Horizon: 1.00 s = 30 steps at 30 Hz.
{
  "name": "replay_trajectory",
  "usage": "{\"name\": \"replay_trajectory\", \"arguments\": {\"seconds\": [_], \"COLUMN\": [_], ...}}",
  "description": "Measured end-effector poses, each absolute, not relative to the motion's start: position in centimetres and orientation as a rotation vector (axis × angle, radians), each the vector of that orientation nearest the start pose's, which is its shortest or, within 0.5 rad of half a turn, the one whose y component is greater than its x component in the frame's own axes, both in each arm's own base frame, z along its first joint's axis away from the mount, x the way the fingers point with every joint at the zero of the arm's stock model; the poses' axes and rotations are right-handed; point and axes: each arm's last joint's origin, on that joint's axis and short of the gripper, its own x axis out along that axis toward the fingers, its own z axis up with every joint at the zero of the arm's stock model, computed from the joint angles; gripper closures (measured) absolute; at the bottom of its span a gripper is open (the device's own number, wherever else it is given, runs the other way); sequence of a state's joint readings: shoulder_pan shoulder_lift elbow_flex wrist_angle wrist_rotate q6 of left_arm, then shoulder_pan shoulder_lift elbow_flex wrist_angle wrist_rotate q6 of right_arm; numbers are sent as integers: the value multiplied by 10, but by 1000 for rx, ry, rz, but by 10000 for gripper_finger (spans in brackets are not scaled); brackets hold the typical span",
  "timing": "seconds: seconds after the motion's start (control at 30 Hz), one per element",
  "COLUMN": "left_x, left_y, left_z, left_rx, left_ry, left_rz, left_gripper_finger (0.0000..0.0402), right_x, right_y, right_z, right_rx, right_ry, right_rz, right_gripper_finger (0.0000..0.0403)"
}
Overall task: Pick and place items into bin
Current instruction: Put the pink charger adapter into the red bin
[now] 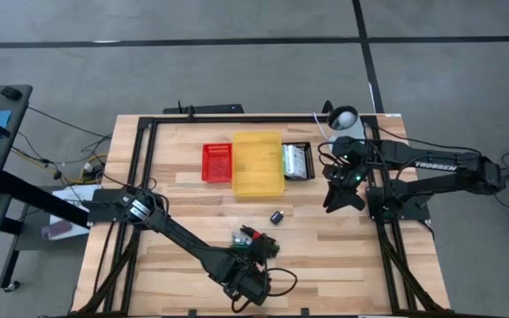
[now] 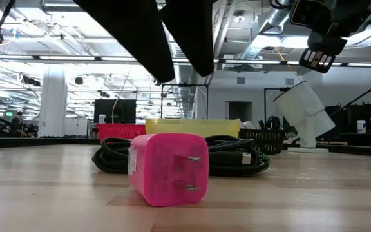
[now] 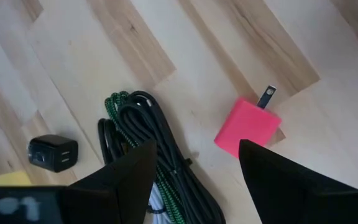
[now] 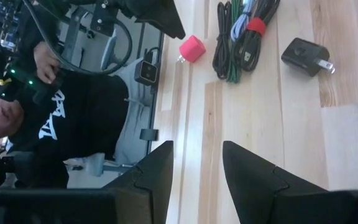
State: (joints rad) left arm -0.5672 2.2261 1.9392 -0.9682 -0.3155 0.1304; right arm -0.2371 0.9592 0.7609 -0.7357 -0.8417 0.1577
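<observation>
Jaws first: your left gripper point(image 3: 194, 171) has its jaws about half open with nothing between them, hanging just above the desk point(image 1: 193, 199) near its front edge. Your right gripper point(image 4: 196, 171) has its jaws partly apart and holds nothing; it hangs over the desk's right side, beside the white lamp point(image 1: 345, 118).

Items you have out on the desk:
- Pink plug block point(image 3: 247, 126), prongs out, lying just beside the cords, directly ahead of the left gripper.
- Bundle of black and green cords point(image 3: 142, 134), coiled flat, partly under the left gripper.
- Small black plug block point(image 1: 277, 216), apart from the bundle, toward the desk's middle.

Bins at the back, side by side: red basket point(image 1: 216, 162), yellow bin point(image 1: 258, 163), black basket point(image 1: 297, 161). A person point(image 4: 67, 118) sits just off the desk's front edge.
</observation>
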Motion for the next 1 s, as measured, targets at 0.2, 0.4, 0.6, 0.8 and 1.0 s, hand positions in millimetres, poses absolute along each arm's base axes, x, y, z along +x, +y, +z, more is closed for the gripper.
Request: {"name": "replay_trajectory", "arguments": {"seconds": [0.2, 0.4, 0.6, 0.8, 1.0], "left_x": [396, 397, 397, 394, 392], "left_y": [-241, -242, -242, -244, -247], "left_z": [211, 211, 211, 210, 209], "left_rx": [657, 660, 654, 598, 583], "left_ry": [1118, 1103, 1105, 1136, 1158], "left_rz": [-283, -294, -296, -392, -524], "left_gripper_finger": [178, 172, 168, 167, 171], "right_x": [171, 171, 171, 171, 171], "right_y": [-19, -19, -19, -19, -19], "right_z": [259, 259, 259, 259, 259], "right_rx": [637, 632, 632, 632, 634], "right_ry": [875, 873, 873, 873, 876], "right_rz": [496, 498, 498, 498, 498], "right_gripper_finger": [269, 270, 269, 269, 270]}}
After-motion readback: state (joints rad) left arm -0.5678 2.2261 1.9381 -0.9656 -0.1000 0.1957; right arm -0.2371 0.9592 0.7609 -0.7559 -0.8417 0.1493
